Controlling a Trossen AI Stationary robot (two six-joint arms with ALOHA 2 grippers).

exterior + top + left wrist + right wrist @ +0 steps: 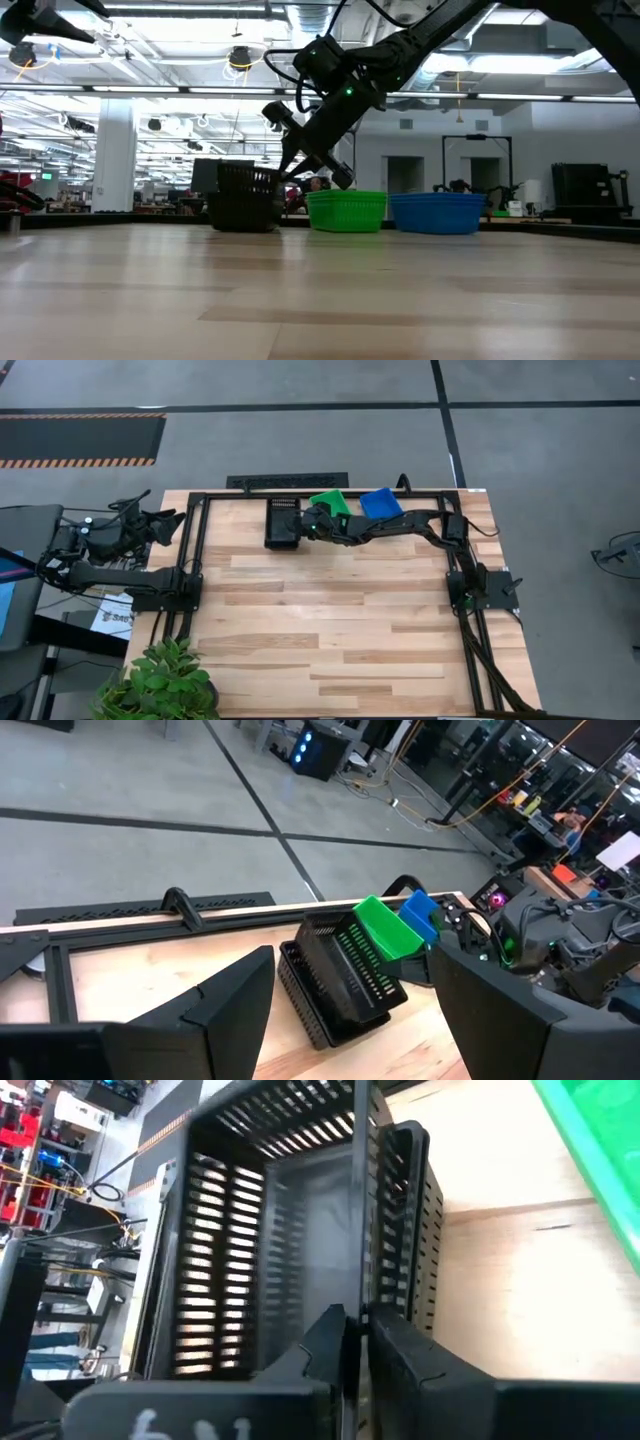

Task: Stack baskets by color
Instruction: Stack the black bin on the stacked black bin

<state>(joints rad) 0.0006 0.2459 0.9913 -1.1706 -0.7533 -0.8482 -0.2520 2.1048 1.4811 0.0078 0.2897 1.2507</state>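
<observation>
Right gripper (308,522) at the black basket stack (282,523), worktop (330,630) at about twelve o'clock.

Its fingers pinch the thin rim wall of the top black basket (270,1230), almost closed on it. The green basket (330,502) and the blue basket (380,503) stand just at its three o'clock side. These slotted plastic trays look light, stiff and a little slippery; the rim seems the best hold. The left gripper (350,1010) waits part open, empty, at nine o'clock.
</observation>
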